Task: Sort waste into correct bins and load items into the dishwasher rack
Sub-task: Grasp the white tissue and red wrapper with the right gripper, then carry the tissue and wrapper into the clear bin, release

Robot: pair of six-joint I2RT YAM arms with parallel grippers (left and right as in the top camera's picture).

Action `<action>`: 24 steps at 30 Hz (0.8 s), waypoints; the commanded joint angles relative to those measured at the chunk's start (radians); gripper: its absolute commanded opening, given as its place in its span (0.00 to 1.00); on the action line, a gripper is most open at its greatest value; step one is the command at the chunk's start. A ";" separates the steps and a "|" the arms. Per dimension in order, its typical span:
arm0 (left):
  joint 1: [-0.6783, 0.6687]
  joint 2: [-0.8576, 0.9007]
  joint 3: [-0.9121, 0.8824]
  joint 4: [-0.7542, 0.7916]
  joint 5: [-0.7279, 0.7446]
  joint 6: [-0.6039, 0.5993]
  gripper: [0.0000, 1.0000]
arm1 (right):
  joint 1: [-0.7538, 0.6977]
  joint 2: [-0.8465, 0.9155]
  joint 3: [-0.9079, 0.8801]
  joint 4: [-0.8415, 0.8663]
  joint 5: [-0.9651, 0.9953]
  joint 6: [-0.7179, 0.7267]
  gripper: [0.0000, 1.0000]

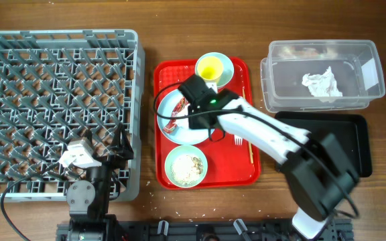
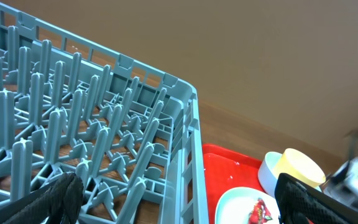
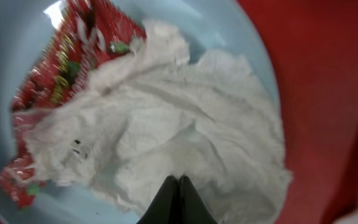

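Note:
My right gripper [image 3: 179, 180] is shut on the crumpled white tissue [image 3: 166, 124], low over the round pale blue plate [image 3: 17, 37]. The red snack wrapper [image 3: 61, 68] lies beside and partly under the tissue. In the overhead view this gripper [image 1: 185, 107] is over the plate [image 1: 169, 107], with the wrapper [image 1: 173, 124] at its left. My left gripper [image 2: 179, 204] is open and empty above the right wall of the grey dishwasher rack [image 2: 104, 124], also seen from above [image 1: 138, 100]. The clear tub [image 1: 374, 67] holds another tissue [image 1: 323, 83]. The black tray [image 1: 340, 134] lies below it.
The red tray [image 1: 240, 175] holds the plate, a yellow cup [image 1: 210, 67] inside a pale bowl [image 1: 226, 63], a second bowl with rice scraps [image 1: 186, 166], a white fork [image 1: 238, 140] and chopsticks [image 1: 250, 150]. My right arm crosses the tray.

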State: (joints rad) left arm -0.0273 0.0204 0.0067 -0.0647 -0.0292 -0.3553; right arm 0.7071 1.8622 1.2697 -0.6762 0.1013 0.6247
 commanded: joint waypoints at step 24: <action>-0.006 -0.002 -0.001 -0.004 -0.014 0.011 1.00 | -0.616 -0.204 0.050 0.115 0.036 -0.222 1.00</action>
State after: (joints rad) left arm -0.0273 0.0204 0.0067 -0.0647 -0.0292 -0.3553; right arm 0.0521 1.7000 1.3117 -0.5480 0.2577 0.4198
